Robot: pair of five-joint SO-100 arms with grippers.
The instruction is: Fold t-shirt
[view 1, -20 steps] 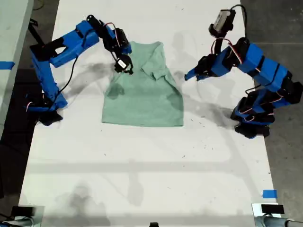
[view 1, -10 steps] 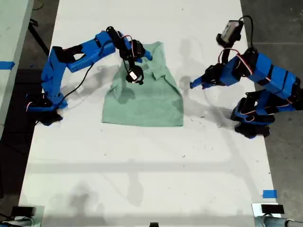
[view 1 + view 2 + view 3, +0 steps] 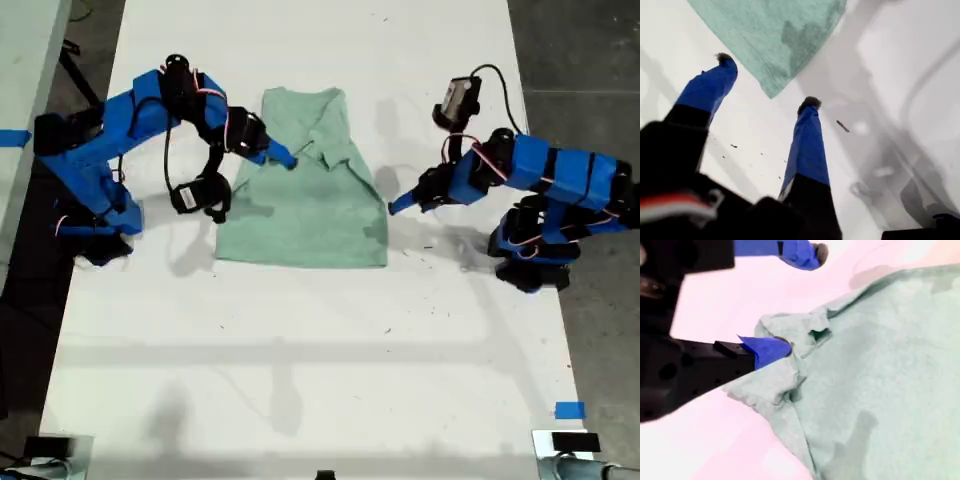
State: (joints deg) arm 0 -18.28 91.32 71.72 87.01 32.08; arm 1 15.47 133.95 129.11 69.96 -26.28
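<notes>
The pale mint-green t-shirt (image 3: 300,200) lies flat on the white table (image 3: 300,350), with its sides folded in and a bunched fold near the collar. My second gripper (image 3: 283,158) is on the arm at the exterior view's left. It stands open (image 3: 797,300) with its fingertips well above the bunched cloth (image 3: 790,330) of the t-shirt (image 3: 880,365). My first gripper (image 3: 395,205) is on the arm at the exterior view's right. It hangs open (image 3: 767,81) just off the shirt's edge, above bare table, with a shirt corner (image 3: 775,35) ahead of its fingers.
Strips of blue tape lie at the exterior view's lower right (image 3: 569,410) and far left (image 3: 12,137). Dark floor borders the table on both sides. Both arm bases (image 3: 95,235) (image 3: 530,260) stand beside the shirt.
The arm at the exterior view's left reached over the shirt, then drew back leftward, rising with its fingertips above the shirt. The other arm dropped lower and closer to the shirt's edge.
</notes>
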